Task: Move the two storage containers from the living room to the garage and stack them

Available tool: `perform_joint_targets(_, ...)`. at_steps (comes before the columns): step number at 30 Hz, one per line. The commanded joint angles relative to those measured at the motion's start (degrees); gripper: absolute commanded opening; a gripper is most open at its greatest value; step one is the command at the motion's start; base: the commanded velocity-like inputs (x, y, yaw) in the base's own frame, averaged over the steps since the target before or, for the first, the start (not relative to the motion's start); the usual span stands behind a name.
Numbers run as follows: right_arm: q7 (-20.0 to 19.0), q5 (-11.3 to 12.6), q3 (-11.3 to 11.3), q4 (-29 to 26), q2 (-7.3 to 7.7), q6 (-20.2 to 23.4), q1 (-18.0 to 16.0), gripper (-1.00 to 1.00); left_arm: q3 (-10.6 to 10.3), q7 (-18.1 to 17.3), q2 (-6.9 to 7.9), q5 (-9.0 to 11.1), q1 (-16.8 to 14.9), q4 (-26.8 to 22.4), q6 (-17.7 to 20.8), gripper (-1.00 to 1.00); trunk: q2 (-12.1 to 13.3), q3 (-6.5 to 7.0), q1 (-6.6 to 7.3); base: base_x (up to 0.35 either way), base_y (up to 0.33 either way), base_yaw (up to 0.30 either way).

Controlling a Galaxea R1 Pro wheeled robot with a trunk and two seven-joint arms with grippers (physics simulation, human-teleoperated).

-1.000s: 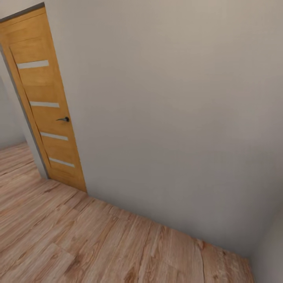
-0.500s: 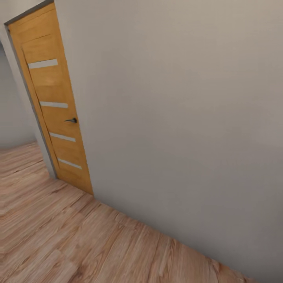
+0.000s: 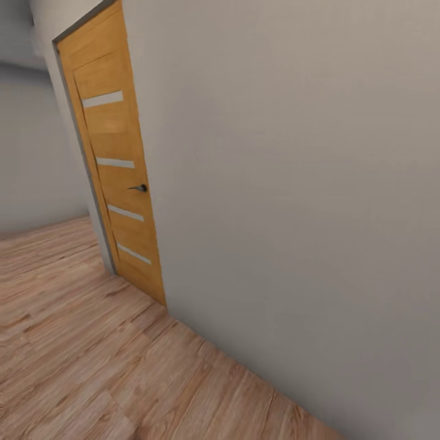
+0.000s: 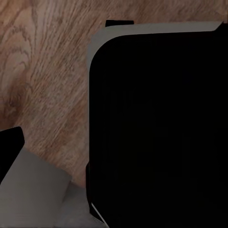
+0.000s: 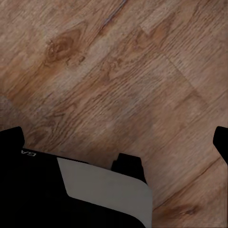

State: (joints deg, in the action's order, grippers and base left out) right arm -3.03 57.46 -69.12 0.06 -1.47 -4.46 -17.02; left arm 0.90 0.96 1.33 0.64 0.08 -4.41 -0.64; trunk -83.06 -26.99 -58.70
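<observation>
The two storage containers are out of view, and so is the garage. In the head view I face a plain grey wall over light wood plank flooring. My right gripper hangs open above the planks, its dark fingertips at the picture's two sides with nothing between them. A dark fingertip of my left gripper stands far out at one side, so it is open; its other finger is lost against my black body.
An orange wooden door with pale horizontal strips and a dark handle stands shut in the wall at the left. Left of it the plank floor runs on toward another grey wall. A grey-and-black part of my base lies under the right gripper.
The whole head picture has shifted: door and wall corner slid rightward, and more floor and far wall show at the left, so the camera has moved. Nothing was grasped or released.
</observation>
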Motion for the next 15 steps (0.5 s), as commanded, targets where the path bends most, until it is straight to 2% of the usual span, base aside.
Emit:
perform_joint_targets(1, -0.31, 0.6, -0.4, 0.12, -0.03, -0.2, -0.03, 1.0, 0.07, 0.1, -0.01, 0.07, 0.01, -0.06, -0.07, 1.0, -0.02, -0.05, -0.03, 0.317, 0.0, 0.276)
perform_joint_targets(10, -0.26, 0.64, -0.4, 0.12, -0.03, -0.2, -0.03, 1.0, 0.1, 0.1, -0.01, 0.07, 0.01, -0.03, -0.07, 1.0, -0.02, -0.05, -0.03, 0.309, 0.0, 0.276)
perform_joint_targets(15, -0.23, 0.63, -0.4, 0.12, -0.03, -0.25, -0.03, 1.0, 0.15, 0.15, -0.01, 0.08, 0.01, -0.02, -0.07, 1.0, -0.02, -0.05, -0.03, 0.107, 0.0, 0.276)
